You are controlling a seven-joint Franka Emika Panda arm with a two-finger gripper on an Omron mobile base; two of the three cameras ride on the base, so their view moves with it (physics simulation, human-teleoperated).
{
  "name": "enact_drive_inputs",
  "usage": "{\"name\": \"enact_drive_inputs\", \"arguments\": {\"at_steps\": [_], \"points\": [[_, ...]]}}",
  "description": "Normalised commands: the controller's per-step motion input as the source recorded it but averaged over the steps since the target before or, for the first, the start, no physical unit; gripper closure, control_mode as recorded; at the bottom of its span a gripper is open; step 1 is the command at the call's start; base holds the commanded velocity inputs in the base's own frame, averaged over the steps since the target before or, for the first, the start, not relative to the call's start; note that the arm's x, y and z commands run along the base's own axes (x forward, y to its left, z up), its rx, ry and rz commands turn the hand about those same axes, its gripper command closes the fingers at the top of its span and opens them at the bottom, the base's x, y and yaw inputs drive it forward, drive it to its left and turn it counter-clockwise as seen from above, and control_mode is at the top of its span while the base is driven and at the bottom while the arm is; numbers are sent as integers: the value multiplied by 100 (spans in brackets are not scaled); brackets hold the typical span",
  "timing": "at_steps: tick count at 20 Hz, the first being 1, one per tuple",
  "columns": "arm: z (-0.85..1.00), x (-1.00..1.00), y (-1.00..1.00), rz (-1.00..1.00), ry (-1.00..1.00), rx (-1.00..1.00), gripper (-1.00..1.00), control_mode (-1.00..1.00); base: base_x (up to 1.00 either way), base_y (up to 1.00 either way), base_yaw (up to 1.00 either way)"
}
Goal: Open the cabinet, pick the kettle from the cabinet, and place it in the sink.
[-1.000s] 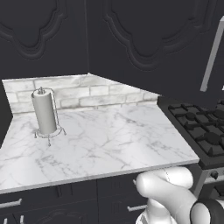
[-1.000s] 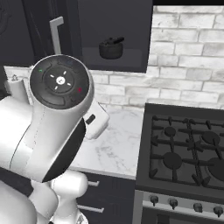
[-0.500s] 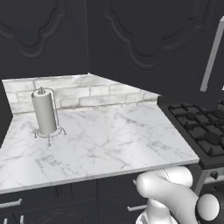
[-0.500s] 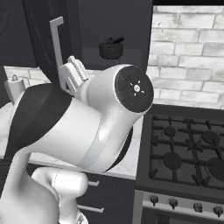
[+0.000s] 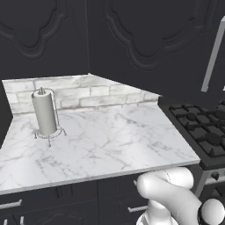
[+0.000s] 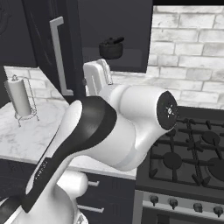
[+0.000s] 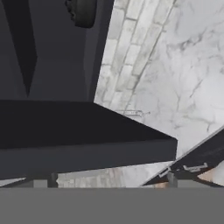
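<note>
Gripper [image 7: 106,180] first: in the hand view I see its two small dark tips far apart at the bottom, so the jaws are wide open with nothing between them. At the very top of this view is the kettle [image 7: 83,11], black and round, cut off by the edge, so I cannot tell which way its spout points. It sits inside the dark cabinet [image 7: 52,57]. A thick dark slab of the cabinet runs across the middle, and I cannot tell which part it is. Past it are the grey brick wall [image 7: 118,65] and the white marble counter [image 7: 183,78]. In the right base view the cabinet door [image 6: 43,39] is swung open, and its long silver handle [image 6: 59,57] stands straight up and down. The kettle sits upright on the shelf inside, well above the counter. It is wider than it is tall, and a small dark bit sticks up on its right side; I cannot tell if that is the spout. The white arm [image 6: 122,127] bends up, with its hand below the shelf and to the left of the kettle, not touching it. A paper towel roll [image 6: 19,97] stands on the counter at the left, and the black stove [image 6: 192,148] is at the right. In the left base view the paper towel roll stands upright near the brick wall, the stove is on the right, and the silver handle shows at the far right.
</note>
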Motion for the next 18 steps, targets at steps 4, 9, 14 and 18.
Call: {"name": "enact_drive_inputs", "arguments": {"at_steps": [4,9,14,18], "points": [[-13,35,0,8,-14,7,-100,-100,0,0,0],[-1,43,-10,8,-6,0,-100,-100,0,0,0],[0,35,-12,14,-2,0,-100,-100,0,0,0],[0,27,-16,14,0,0,-100,-100,0,0,0]]}}
